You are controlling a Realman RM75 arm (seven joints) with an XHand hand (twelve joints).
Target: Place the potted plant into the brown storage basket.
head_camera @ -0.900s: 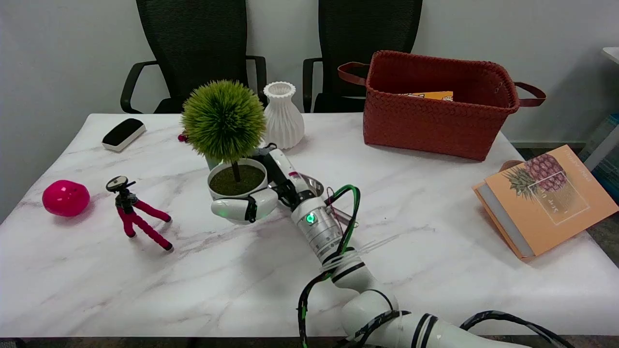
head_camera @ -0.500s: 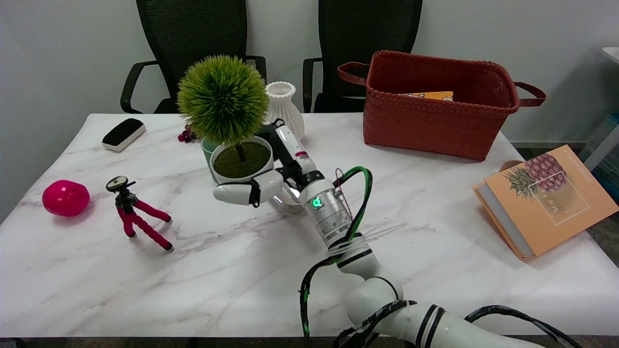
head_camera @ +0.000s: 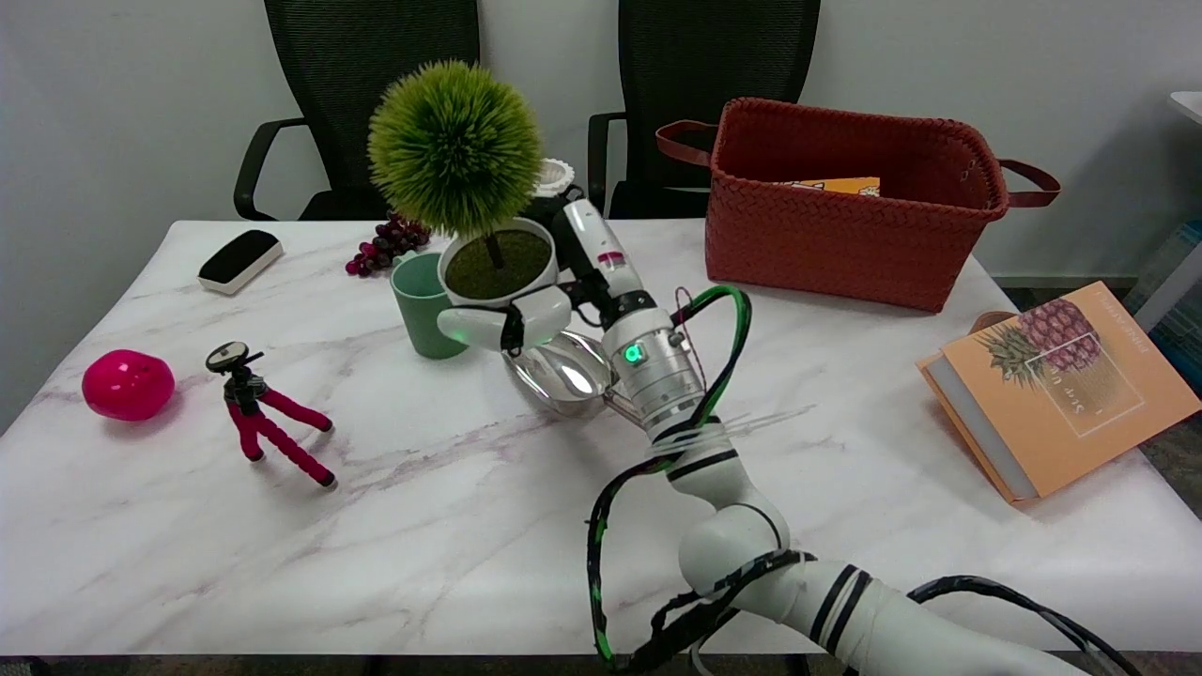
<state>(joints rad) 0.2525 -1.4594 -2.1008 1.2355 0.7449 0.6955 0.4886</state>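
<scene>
Gripping the potted plant by its white pot, our right hand has its fingers wrapped round the rim, and the pot hangs clear above the surface. In the head view, we see it just over a green cup and a shiny metal scoop. We see the brown storage basket standing well apart at the far right edge, with bare marble between. A book overhangs the right edge; a red tripod and pink ball sit left.
</scene>
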